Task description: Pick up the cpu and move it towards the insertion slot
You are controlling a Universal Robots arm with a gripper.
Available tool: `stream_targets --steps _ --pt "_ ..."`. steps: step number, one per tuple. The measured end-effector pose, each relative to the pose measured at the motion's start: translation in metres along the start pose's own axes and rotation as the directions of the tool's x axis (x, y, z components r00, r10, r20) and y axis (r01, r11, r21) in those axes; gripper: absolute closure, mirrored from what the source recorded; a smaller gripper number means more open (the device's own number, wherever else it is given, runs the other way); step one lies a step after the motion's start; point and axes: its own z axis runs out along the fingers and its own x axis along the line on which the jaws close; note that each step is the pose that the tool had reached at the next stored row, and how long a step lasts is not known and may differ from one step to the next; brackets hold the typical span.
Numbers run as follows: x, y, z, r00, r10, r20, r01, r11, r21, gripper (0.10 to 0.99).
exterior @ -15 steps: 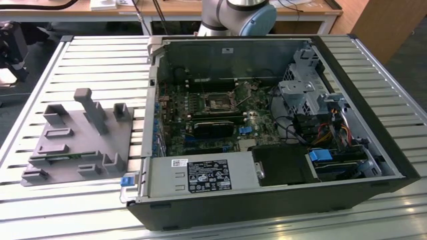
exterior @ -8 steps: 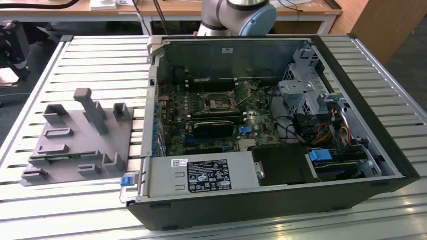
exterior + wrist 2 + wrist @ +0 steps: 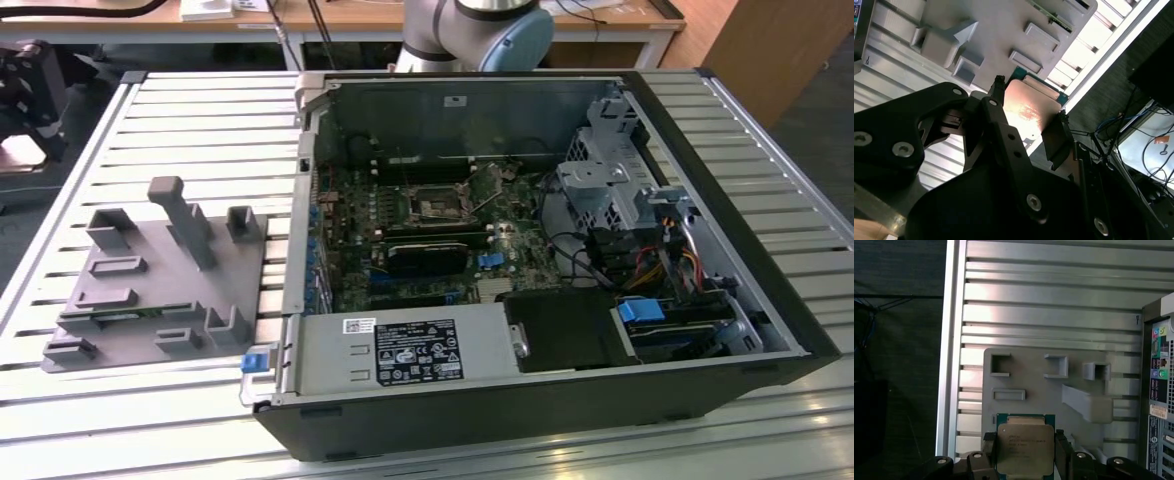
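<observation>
Ribbed aluminium table [image 3: 1054, 315] below; black pincer [image 3: 1024, 440] clamps the flat silvery square cpu [image 3: 1025, 450].

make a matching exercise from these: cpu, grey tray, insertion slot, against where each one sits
Things: 1 cpu; 2 grey tray; 3 insertion slot.
Places: a inside the open case; b held in the gripper, above the tray; c on the slatted table, at the exterior view's left of the case.
Pairs: 1-b; 2-c; 3-a.
</observation>
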Motion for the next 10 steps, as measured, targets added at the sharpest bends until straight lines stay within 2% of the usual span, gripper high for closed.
stream_targets --steps 4,10 --pt "-0.0024 -0.0001 -0.0020 1.0000 0.000 0.0004 0.000 1.0000 0.000 0.541" --pt "-0.0109 -0.0003 -0.0020 1.0000 0.000 0.0002 0.000 1.0000 -0.001 0.541"
